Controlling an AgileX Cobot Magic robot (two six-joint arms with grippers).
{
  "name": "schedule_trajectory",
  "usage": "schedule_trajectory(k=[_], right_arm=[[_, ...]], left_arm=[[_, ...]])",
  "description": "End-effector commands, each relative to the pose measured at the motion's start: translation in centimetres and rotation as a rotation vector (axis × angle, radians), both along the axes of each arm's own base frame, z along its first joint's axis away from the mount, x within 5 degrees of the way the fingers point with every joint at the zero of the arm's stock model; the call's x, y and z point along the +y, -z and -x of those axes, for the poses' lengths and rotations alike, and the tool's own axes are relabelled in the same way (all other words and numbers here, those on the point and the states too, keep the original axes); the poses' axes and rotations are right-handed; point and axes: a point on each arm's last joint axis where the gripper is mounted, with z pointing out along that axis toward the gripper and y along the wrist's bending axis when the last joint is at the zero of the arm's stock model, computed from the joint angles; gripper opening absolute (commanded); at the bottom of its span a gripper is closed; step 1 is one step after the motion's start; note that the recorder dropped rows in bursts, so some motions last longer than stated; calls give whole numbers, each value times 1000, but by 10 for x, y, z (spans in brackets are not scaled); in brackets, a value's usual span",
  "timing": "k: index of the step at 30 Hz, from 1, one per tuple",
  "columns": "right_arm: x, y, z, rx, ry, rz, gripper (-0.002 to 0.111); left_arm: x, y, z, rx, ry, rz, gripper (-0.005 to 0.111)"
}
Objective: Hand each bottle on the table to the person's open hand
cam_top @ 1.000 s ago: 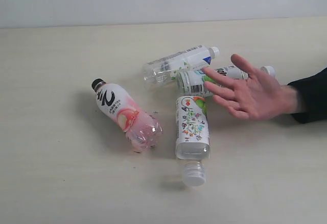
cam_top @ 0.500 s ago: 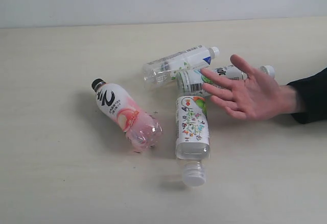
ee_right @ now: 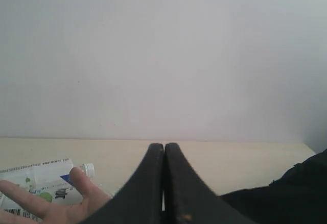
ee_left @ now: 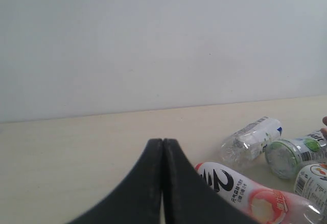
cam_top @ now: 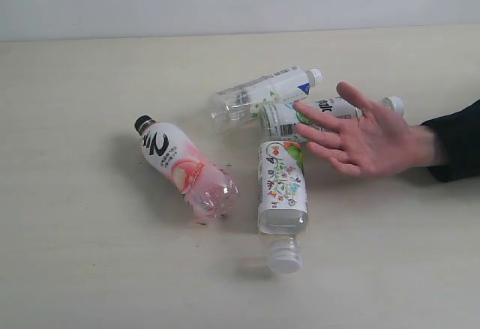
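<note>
Exterior view: the pink bottle (cam_top: pixel 184 165) lies on the table (cam_top: pixel 90 254), apart from the other three bottles (cam_top: pixel 282 186) crowded beside the person's open hand (cam_top: pixel 375 142) (spread, empty). The left gripper (ee_left: pixel 162 142) and right gripper (ee_right: pixel 164 146) are pinched together on nothing. Part the jaws first, then take the pink bottle across its body.

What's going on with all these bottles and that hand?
Four bottles lie on the table: a pink bottle, a floral-label bottle, a green-dot-label bottle and a slim white-label bottle. A person's open hand reaches in, partly over the green-dot one. The left gripper and right gripper are both shut and empty; nothing is picked up yet.
</note>
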Motion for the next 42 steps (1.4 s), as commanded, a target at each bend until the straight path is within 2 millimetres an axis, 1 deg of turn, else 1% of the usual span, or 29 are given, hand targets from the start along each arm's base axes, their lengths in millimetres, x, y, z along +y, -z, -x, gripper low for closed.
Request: schedule_trajectory(k=[1,3,6,7,9,10,13,14,16,19,21,25,26,27,29,32,33,37,39,42], right_arm=[[0,-10,2,-127,-6,-30,0],[0,-15,3,-184,-13,-118,0],[-1,-20,4,-234,-20,-154,0],[-1,-21,5,-249,-40,-255,0],[-1,-23,6,-265,-68,-398,0],[-2,-26,7,-295,-80,-432,0],[-2,-33,10,-377,-100,-460,0],[-3,-32,9,-365,-105,-501,0],[-2,-40,9,-305,-111,-558,0],[-1,-54,1,-141,-68,-497,0],[0,-63,-7,-61,-50,-482,0],[2,-88,-30,51,-37,-363,0],[4,-96,-38,83,-37,-284,0],[5,-106,-46,113,-43,-241,0],[10,-122,-64,207,-69,-172,0],[22,-140,-92,354,-124,-73,0],[26,-143,-101,399,-141,-36,0],[46,-154,-147,650,-216,82,0],[59,-155,-168,762,-271,122,0],[79,-148,-199,886,-368,190,0]], left_arm=[[0,1,0,4,-4,6,0],[0,1,0,4,-4,6,0],[0,1,0,4,-4,6,0],[0,1,0,4,-4,6,0],[0,1,0,4,-4,6,0],[0,1,0,4,-4,6,0],[0,1,0,4,-4,6,0],[0,1,0,4,-4,6,0],[0,1,0,4,-4,6,0],[0,1,0,4,-4,6,0],[0,1,0,4,-4,6,0],[0,1,0,4,-4,6,0],[0,1,0,4,-4,6,0],[0,1,0,4,-4,6,0],[0,1,0,4,-4,6,0],[0,1,0,4,-4,6,0],[0,1,0,4,-4,6,0],[0,1,0,4,-4,6,0],[0,1,0,4,-4,6,0],[0,1,0,4,-4,6,0]])
